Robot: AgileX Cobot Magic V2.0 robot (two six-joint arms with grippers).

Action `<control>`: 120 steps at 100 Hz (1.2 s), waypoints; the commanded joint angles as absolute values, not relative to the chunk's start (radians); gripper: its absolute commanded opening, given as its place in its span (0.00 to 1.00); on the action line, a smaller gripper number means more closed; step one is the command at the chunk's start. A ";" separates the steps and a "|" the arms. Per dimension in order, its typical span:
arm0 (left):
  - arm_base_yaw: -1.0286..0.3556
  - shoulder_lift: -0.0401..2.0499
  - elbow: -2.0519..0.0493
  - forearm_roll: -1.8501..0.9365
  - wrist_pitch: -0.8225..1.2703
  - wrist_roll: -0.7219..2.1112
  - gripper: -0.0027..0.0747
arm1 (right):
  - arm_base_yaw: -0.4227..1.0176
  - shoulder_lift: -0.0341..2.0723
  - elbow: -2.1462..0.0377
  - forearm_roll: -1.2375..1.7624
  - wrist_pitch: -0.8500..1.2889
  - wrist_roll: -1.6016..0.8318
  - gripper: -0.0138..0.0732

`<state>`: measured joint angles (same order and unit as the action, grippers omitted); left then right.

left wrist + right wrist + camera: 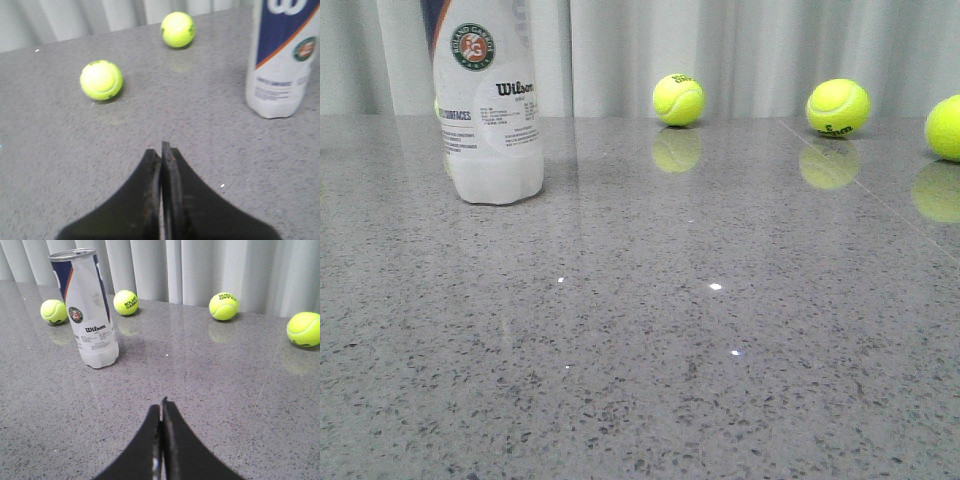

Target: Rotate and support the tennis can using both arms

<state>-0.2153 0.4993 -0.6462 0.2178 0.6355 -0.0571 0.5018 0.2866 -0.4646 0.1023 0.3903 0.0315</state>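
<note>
The tennis can stands upright at the far left of the grey table, its top cut off by the frame. It is a clear tube with a white-and-navy label, a round emblem and "Wilson" lettering. It also shows in the left wrist view and in the right wrist view, where its top is open and it looks empty. My left gripper is shut and empty, well short of the can. My right gripper is shut and empty, also far from the can. Neither gripper shows in the front view.
Loose yellow-green tennis balls lie along the far edge by the white curtain: one, another and one at the right edge. Another ball lies behind the can. The table is grey speckled stone.
</note>
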 commanded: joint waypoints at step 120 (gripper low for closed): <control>-0.048 -0.039 0.045 -0.045 0.020 0.092 0.01 | 0.499 0.295 -0.488 0.104 0.304 0.029 0.09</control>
<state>-0.0462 -0.0053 0.0005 -0.0336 0.1092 0.0917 0.5018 0.2866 -0.4631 0.1023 0.3883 0.0315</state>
